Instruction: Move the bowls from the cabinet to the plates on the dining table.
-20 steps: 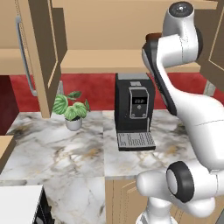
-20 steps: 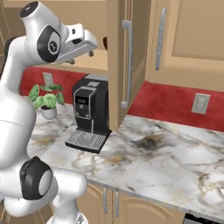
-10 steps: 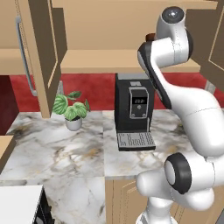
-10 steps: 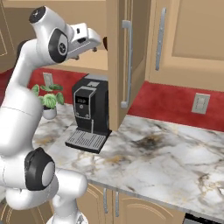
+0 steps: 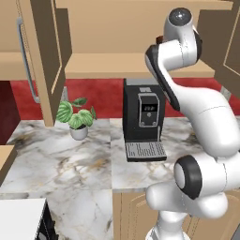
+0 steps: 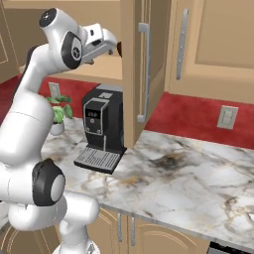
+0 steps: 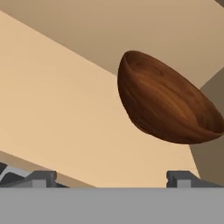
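Note:
A reddish-brown wood-grain bowl (image 7: 166,105) sits on the shelf inside the open cabinet (image 5: 108,65), close ahead of my hand and a little right of centre in the hand view. My gripper (image 7: 111,177) is open, its two fingertips (image 7: 43,177) spread wide below the bowl, and nothing is between them. From the right base view the gripper (image 6: 113,45) reaches in at shelf height beside the open door (image 6: 144,69), with a dark sliver of bowl (image 6: 119,48) at its tip. The dining table and plates are out of view.
A black coffee machine (image 5: 143,117) stands on the marble counter (image 5: 61,159) right under the cabinet shelf. A small potted plant (image 5: 77,117) is to its left. The left cabinet door (image 5: 47,56) hangs open, and a wall socket (image 6: 227,117) is on the red backsplash.
The arm's upper joints have swung closer to the cabinet and the hand has edged further in toward the bowl. The jaws stay wide apart.

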Tool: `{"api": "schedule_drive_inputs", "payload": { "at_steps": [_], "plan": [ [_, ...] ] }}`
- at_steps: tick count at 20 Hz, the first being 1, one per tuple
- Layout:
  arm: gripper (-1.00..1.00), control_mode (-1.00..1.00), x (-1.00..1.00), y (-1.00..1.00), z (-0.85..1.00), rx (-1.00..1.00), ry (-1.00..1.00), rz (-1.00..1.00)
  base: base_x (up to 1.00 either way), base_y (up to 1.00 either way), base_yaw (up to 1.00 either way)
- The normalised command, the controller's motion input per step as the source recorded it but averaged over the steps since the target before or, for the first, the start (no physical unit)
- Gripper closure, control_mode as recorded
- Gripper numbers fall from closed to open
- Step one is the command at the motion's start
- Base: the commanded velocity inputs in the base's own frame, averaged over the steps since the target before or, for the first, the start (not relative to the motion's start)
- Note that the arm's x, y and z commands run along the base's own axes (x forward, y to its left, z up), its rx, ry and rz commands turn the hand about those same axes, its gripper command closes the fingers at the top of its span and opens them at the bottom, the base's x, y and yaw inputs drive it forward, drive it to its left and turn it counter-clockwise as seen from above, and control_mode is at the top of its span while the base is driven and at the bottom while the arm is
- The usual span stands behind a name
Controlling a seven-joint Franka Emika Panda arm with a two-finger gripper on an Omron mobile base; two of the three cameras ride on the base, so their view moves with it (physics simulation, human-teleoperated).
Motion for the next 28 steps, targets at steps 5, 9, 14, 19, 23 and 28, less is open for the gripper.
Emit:
{"api": "schedule_drive_inputs", "payload": {
  "at_steps": [5,9,14,19,23,28],
  "plan": [
    [-1.0,-1.0,0.0,0.0,0.2,-0.06,0.0,0.0,0.0,0.0,0.0],
    [-1.0,-1.0,0.15,0.0,0.03,-0.06,-0.01,0.0,0.0,0.0,0.0],
    [-1.0,-1.0,0.35,0.0,0.01,-0.05,-0.09,0.04,0.0,0.0,0.0],
    [-1.0,-1.0,0.06,0.0,0.13,-0.02,-0.05,0.01,0.0,0.0,0.0],
    [-1.0,-1.0,-0.09,0.0,0.07,0.0,0.0,0.0,0.0,0.0,0.0],
    [-1.0,-1.0,-0.01,-0.01,-0.01,0.0,0.0,0.0,0.0,0.0,0.0]
  ]
}}
